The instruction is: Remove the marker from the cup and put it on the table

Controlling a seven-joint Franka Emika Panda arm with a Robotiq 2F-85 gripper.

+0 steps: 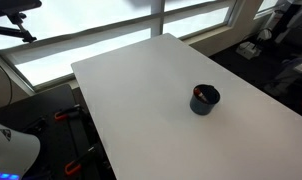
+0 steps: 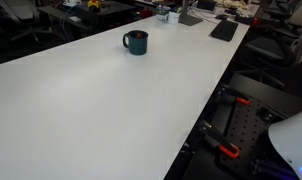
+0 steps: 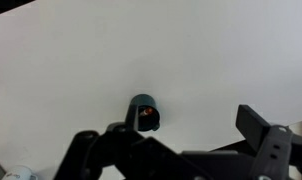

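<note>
One slim red-orange marker [image 3: 146, 118] sits inside the short, round, dark navy cup [image 3: 145, 112], with only a sliver showing at the mouth. The cup stands upright on the large, plain white matte tabletop [image 1: 131, 90], away from its edges. My claw [image 3: 173, 135] hangs above it with its fingers spread wide, holding nothing.

The risk I see is that so little of the marker shows that the fingers may catch the rim instead, tipping the cup or dragging it across the smooth surface. A slanted pull could also lift the cup along with it. Nothing else stands near the cup. In an exterior view, bright windows [image 1: 111, 30] run along the far side, with dark office furniture at the right.
</note>
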